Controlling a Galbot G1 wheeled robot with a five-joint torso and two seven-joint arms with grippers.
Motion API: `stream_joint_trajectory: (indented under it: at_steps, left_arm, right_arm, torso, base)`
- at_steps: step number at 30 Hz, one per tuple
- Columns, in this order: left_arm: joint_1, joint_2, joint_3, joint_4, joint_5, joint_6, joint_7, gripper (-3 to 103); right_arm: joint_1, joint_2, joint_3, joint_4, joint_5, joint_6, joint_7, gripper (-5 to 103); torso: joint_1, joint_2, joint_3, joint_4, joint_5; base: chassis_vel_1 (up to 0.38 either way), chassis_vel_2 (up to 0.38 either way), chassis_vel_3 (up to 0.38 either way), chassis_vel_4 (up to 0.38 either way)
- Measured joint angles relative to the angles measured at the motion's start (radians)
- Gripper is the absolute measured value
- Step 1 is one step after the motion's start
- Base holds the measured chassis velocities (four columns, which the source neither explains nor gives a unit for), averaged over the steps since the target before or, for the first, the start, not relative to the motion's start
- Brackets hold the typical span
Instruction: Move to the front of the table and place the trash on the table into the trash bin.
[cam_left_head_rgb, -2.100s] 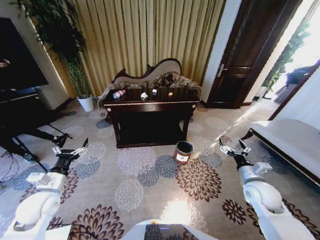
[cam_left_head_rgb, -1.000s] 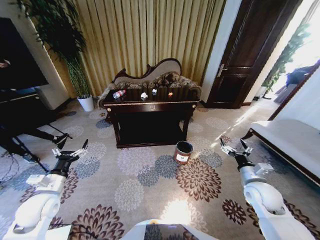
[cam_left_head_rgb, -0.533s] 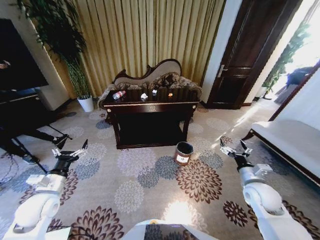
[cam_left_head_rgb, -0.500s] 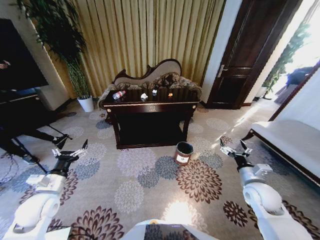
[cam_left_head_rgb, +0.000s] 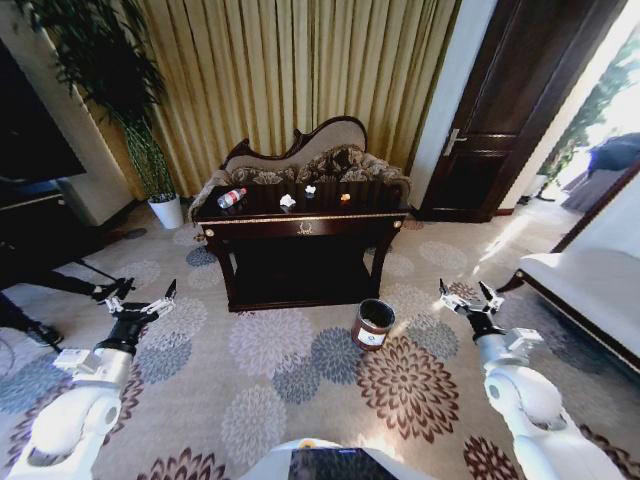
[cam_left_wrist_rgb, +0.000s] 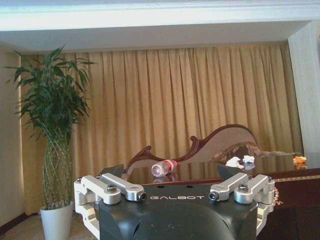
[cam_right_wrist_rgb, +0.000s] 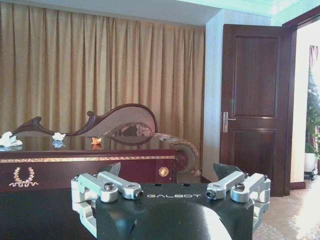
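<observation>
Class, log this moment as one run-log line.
phase: facing table | trash on table | bin on carpet | left gripper open, low | right gripper open, low

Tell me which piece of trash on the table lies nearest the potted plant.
The clear plastic bottle, lying on its side at the table's left end. The white paper wad and the smaller bits sit farther right.

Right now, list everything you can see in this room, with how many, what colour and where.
table: one, dark mahogany, ahead by the curtain
bottle: one, clear with red label, lying at the table's left end
paper wad: one, white, mid tabletop
small bits: two, white and orange, right of the wad
trash bin: one, reddish-brown, on the carpet before the table's right leg
sofa: one, behind the table
potted plant: one, green, left corner
door: one, dark, right
left tool: open, low left
right tool: open, low right
</observation>
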Motion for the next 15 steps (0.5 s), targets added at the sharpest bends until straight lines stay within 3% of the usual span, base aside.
stream_joint_trajectory:
  at_steps: [15]
  left_arm:
    - [-0.004,-0.001,0.002,0.008,0.0,0.008,0.008,100]
  right_arm:
    - [0.002,0.002,-0.005,-0.004,-0.005,0.0,0.0,100]
  torso:
    - [0.0,0.0,0.0,0.0002,0.0003]
  base:
    - [-0.204,0.211,0.209,-0.208]
